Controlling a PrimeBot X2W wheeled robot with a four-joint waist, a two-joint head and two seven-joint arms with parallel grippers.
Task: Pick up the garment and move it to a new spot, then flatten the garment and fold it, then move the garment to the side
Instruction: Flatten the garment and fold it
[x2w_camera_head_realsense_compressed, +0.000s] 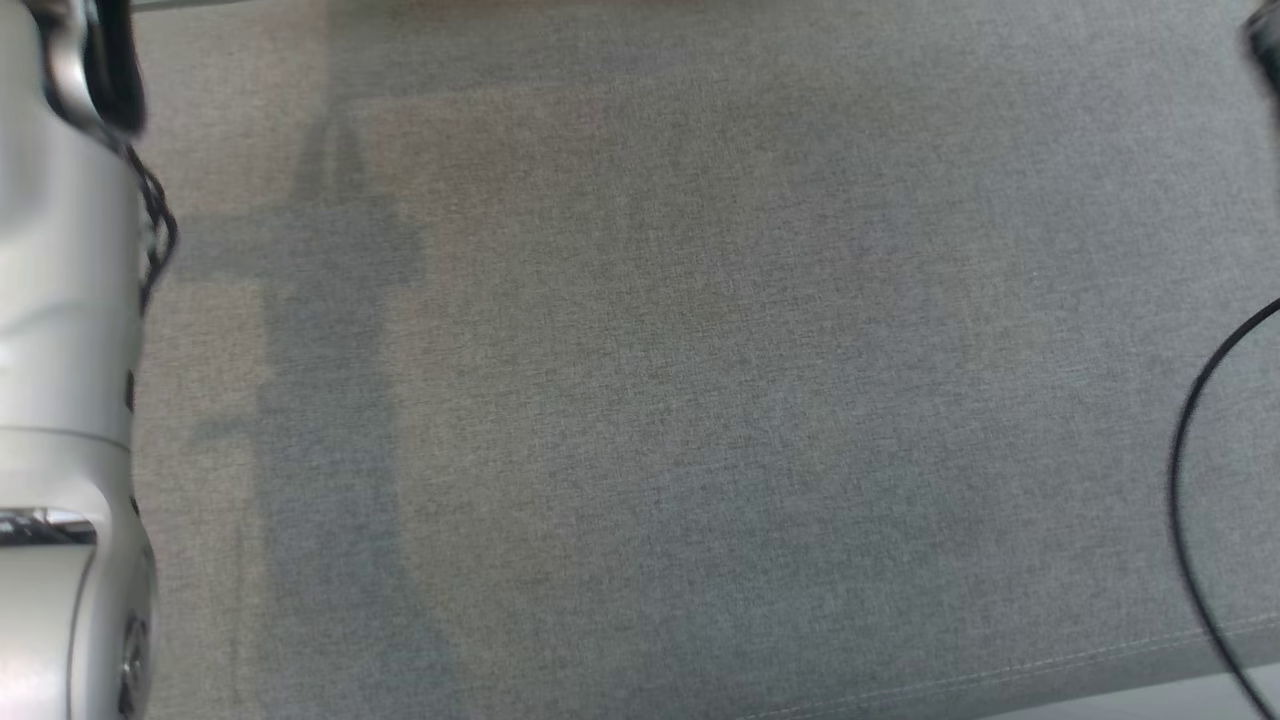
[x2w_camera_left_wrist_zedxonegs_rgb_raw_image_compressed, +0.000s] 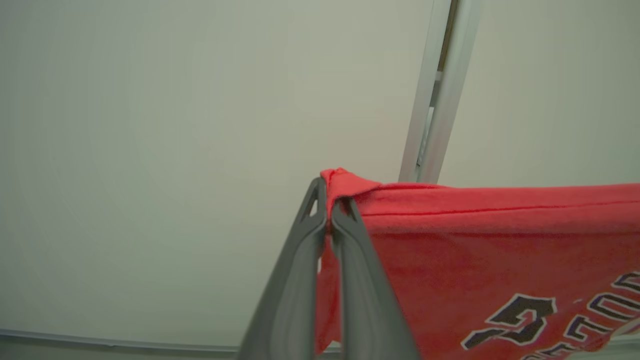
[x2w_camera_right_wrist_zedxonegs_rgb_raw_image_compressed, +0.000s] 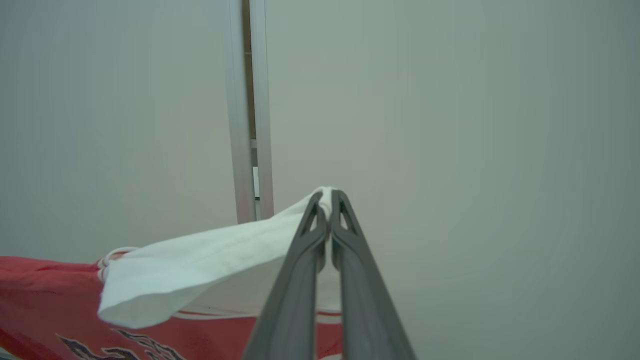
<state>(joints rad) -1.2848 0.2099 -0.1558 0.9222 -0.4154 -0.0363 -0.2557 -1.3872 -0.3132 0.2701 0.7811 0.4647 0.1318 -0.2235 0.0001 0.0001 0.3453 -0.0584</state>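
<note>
The red garment with dark lettering is held up before a pale wall. In the left wrist view a folded corner of it is pinched between the closed fingers of the left gripper, and the cloth is stretched away to that view's right. In the right wrist view its white sleeve is clamped at the tips of the right gripper, whose fingers are pressed together on it, with a grey metal post seen behind. In the head view a grey fabric surface is seen, with a pale forearm at the left edge and a dark cable at the right.
</note>
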